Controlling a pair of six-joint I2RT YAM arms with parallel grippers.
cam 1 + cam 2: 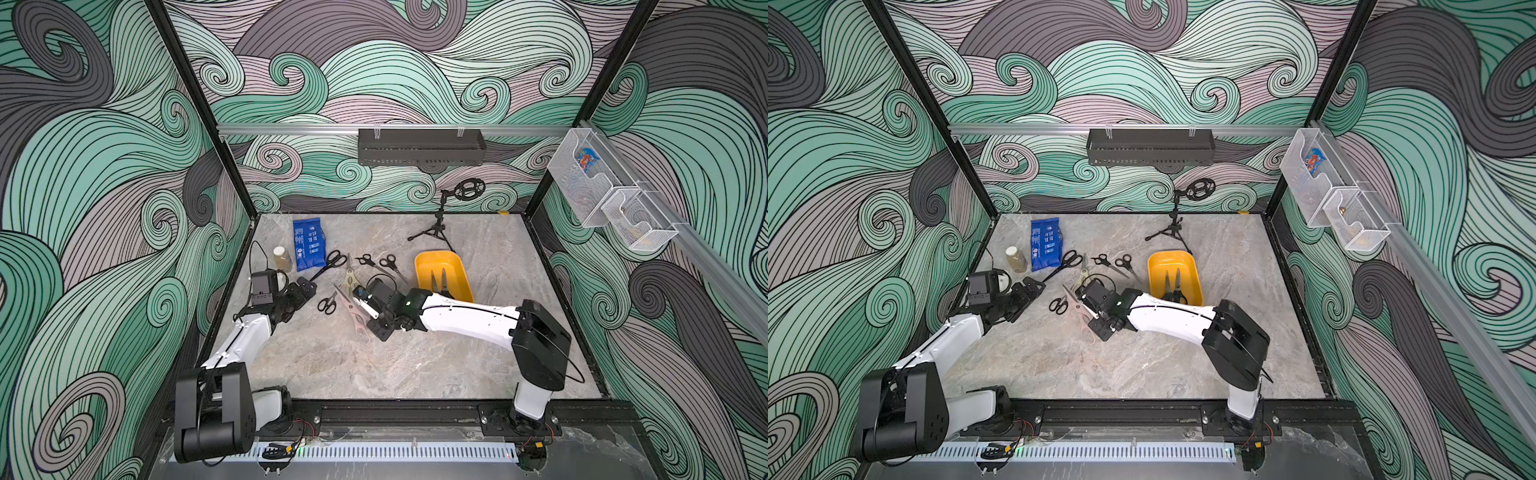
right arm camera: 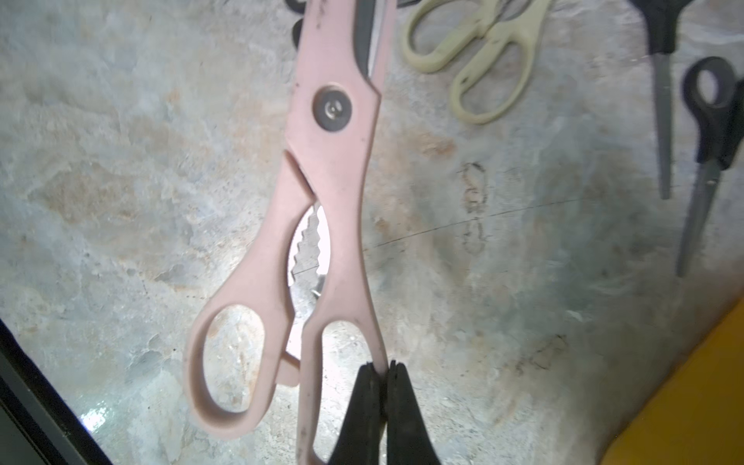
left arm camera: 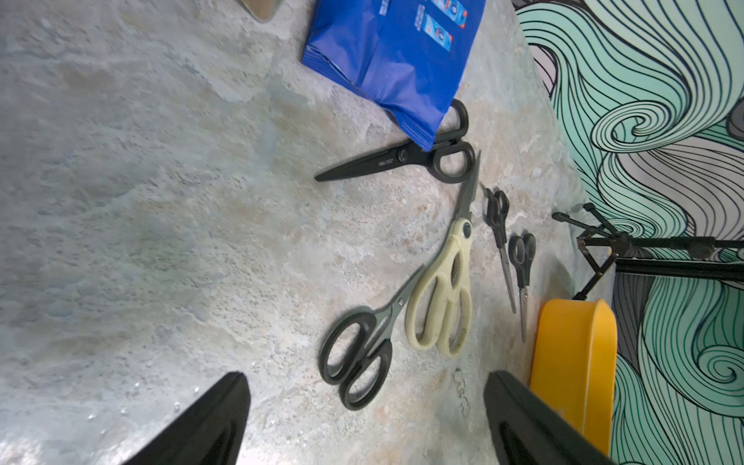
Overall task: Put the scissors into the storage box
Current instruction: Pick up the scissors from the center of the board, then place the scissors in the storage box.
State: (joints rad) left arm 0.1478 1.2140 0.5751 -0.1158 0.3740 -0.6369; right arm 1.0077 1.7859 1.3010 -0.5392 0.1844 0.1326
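The scissors lie mostly loose on the marbled tabletop (image 1: 374, 365). Two pairs (image 1: 434, 279) are already in the mustard-yellow storage box (image 1: 428, 262), blades toward the back wall. Their handles are hidden by the right forearm (image 1: 465, 313), which crosses the box's near end. The right claw (image 2: 384, 368) has its tips pinched on the outer rim of one finger loop of the pink-handled pair (image 2: 334, 161), which is held up off the tabletop, left of the box. Near its blades are the cream-handled pair (image 3: 443, 298) and a small black-handled pair (image 3: 358, 350). A thin black-handled pair (image 3: 499, 225) and its twin (image 3: 522, 257) lie closer to the box. The all-black pair (image 3: 402, 159) carries small pale print on its blade by the pivot, too small to read. One of its loops is tucked under the corner of a blue foil packet (image 3: 394, 52), whose white and light-blue printing is likewise illegible. A white-capped jar (image 1: 281, 258) stands just beside the packet. The left claw (image 3: 364, 374) hovers wide open and empty near the small black-handled pair. A black tripod stand (image 1: 436, 226) stands behind the box. A dark perforated tray (image 1: 420, 146) hangs on the back rail and white mesh baskets (image 1: 582, 178) on the side rail, one holding a colourful wrapper with unreadable lettering.
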